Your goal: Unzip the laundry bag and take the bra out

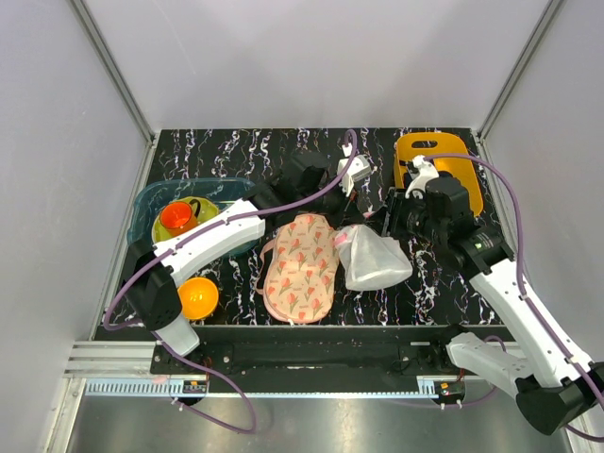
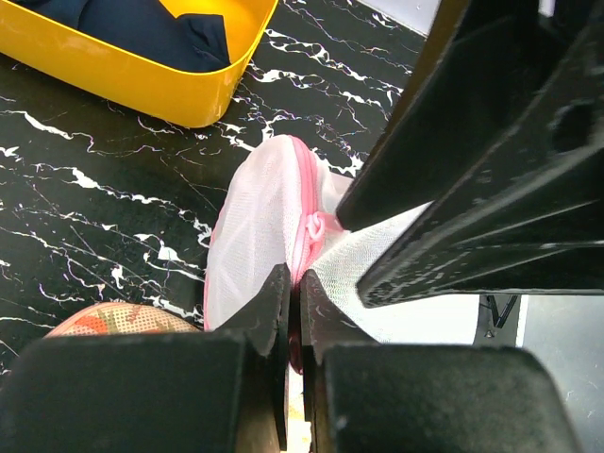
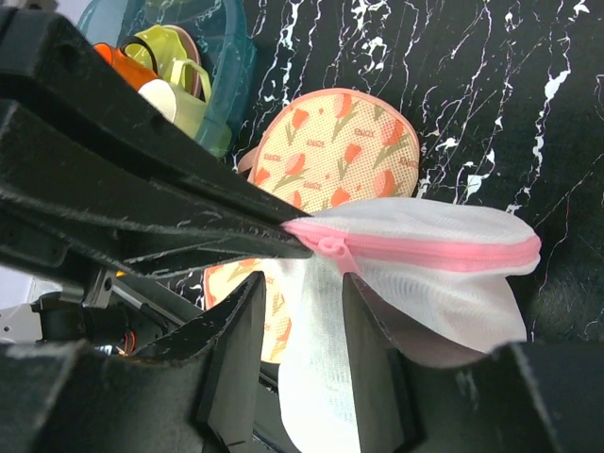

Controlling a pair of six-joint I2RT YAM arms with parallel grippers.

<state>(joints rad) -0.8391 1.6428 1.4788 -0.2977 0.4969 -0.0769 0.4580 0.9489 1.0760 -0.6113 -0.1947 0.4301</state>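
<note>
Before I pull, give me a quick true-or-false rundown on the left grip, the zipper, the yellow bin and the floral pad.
1. The left gripper is shut on the pink zipper end of the laundry bag. True.
2. The zipper is fully open. False: in the right wrist view it runs closed along the rim.
3. The yellow bin holds a dark navy garment. True.
4. The floral pad lies to the right of the bag. False: it lies just to the bag's left.
</note>
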